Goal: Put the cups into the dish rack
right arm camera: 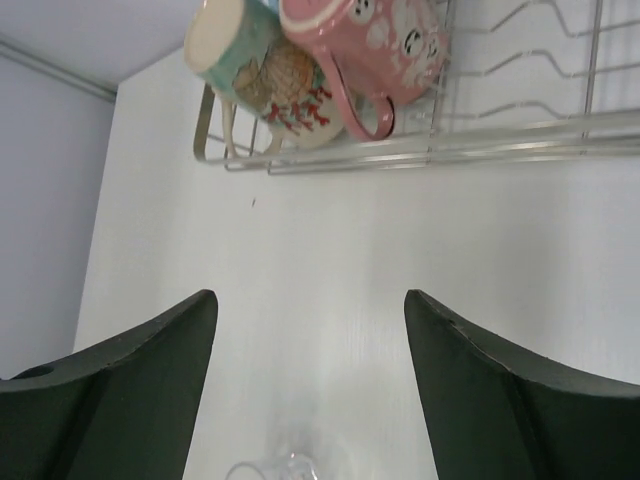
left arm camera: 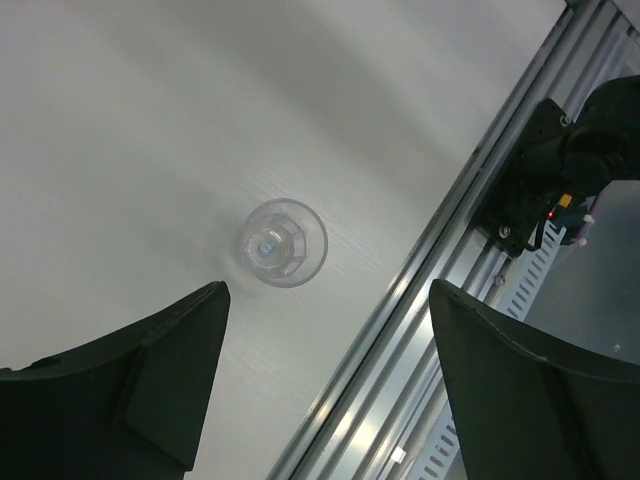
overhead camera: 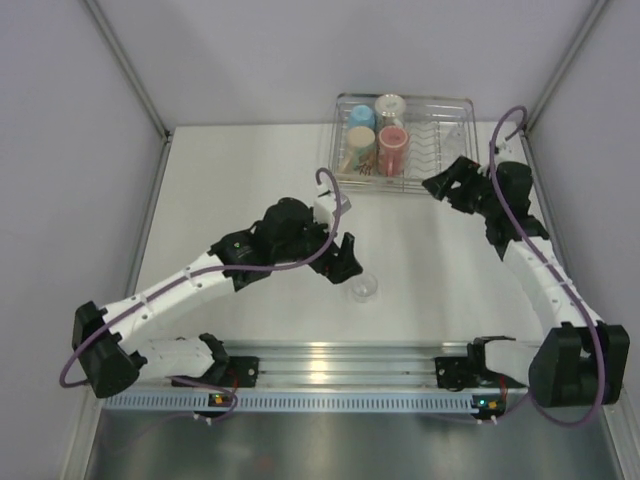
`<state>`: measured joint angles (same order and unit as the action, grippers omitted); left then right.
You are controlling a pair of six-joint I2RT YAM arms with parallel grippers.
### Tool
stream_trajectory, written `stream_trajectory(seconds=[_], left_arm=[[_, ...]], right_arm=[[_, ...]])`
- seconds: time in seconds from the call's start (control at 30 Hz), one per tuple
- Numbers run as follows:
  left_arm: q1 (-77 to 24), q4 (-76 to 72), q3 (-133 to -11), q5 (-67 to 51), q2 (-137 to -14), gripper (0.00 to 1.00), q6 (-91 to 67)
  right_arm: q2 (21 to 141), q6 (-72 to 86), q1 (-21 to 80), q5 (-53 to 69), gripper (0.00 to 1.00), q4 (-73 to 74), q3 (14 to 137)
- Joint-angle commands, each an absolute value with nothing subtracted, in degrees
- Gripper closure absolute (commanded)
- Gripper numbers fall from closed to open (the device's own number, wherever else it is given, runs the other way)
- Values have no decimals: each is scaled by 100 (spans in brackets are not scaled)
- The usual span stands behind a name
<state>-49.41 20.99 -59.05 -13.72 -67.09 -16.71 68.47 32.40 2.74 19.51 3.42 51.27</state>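
The dish rack (overhead camera: pixel 405 140) is silver wire; its cups are a light blue cup (overhead camera: pixel 361 116), a white cup, a cream mug (right arm camera: pixel 262 70) patterned in teal, brown and red, and a pink mug (right arm camera: pixel 375 40) with white patches dotted black. The worktop (overhead camera: pixel 250 180) is white and the 1 glass (left arm camera: pixel 283 242) on it is clear and colourless. The left claw (left arm camera: pixel 327 300) and right claw (right arm camera: pixel 310 300) are black, and the cables (overhead camera: pixel 300 262) are purple

Overhead view. I count four cups (overhead camera: pixel 359 148) in the left half of the rectangular silver wire dish rack (overhead camera: pixel 440 140). My right gripper (overhead camera: pixel 447 186) hovers at the rack's near right corner; my left gripper (overhead camera: pixel 342 262) and a small clear glass (overhead camera: pixel 363 289) stand farther from it.
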Motion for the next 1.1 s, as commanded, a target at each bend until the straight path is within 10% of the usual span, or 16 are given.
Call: stream_trajectory(seconds=[0.0,0.8,1.07], left_arm=[[-5220,1951,-5994,-1073,-7118,14,-1582],[-5941,1960,-7119,-1081,-9966,43,-1766],[-5968,1960,-7163,-870,-10028,87,-1881]], right_arm=[[5979,3393,387,2347,24,-63,4573],[3376,3920,387,1696,24,115,2980],[3155,3858,387,1468,25,184,2918]])
